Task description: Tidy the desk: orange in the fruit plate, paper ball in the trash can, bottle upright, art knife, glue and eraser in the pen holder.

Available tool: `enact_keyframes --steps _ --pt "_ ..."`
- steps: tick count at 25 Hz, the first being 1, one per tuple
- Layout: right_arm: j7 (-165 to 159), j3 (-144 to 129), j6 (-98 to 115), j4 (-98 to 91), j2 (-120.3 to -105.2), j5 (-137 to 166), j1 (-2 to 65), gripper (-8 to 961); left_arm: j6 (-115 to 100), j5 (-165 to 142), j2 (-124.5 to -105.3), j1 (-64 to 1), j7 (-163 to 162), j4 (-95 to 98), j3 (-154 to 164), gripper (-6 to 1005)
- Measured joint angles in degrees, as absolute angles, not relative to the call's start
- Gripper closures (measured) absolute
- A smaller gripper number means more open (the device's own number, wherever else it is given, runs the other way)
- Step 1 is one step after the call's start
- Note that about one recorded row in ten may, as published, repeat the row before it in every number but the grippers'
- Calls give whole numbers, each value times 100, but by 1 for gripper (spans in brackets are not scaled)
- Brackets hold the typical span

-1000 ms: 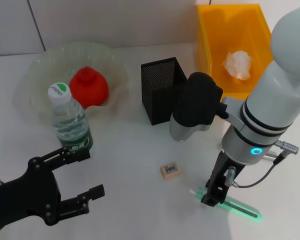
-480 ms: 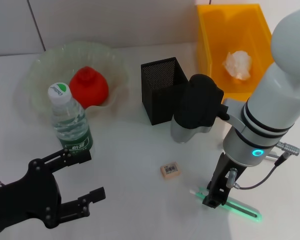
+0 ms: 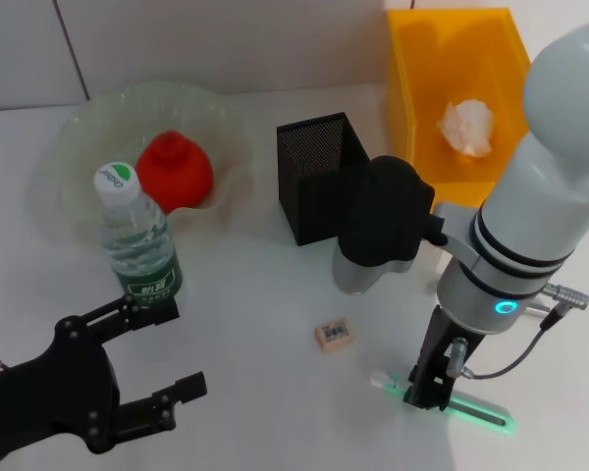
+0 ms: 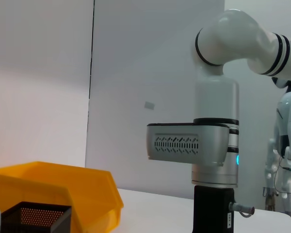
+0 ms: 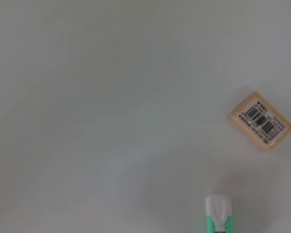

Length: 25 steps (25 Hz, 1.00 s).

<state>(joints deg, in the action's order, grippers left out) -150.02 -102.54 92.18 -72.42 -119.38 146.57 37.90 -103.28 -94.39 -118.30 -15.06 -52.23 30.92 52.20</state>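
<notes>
Art knife (image 3: 447, 400) on desk, R gripper (image 3: 424, 391) over it

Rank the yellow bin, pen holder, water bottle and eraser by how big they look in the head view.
Largest to smallest, as they appear:
1. Yellow bin
2. Pen holder and water bottle: close in apparent size, and the bottle stands nearer the camera, so no firm order
3. Eraser, clearly smallest

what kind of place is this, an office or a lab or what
Probably a robotics lab staged as a desk: a plain white table carries a black mesh pen holder, a yellow plastic bin holding a crumpled paper ball, and a small tan eraser. Another white robot stands behind.
</notes>
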Motion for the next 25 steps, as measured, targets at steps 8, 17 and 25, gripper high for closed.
enact_keyframes --steps 8,17,25 --pt "-15031 -10146 9329 -7610 -11935 14669 3734 788 -10401 -9439 -11830 -1507 -5215 3061 5220 214" --pt "-15005 -9292 9423 -8335 -11934 14619 3524 770 -10502 -9439 -11829 -1505 -5212 3058 5220 214" --pt "-14708 -7999 8611 -8978 -11933 13885 3339 753 -10600 -9439 -11830 -1525 -5212 3058 5220 214"
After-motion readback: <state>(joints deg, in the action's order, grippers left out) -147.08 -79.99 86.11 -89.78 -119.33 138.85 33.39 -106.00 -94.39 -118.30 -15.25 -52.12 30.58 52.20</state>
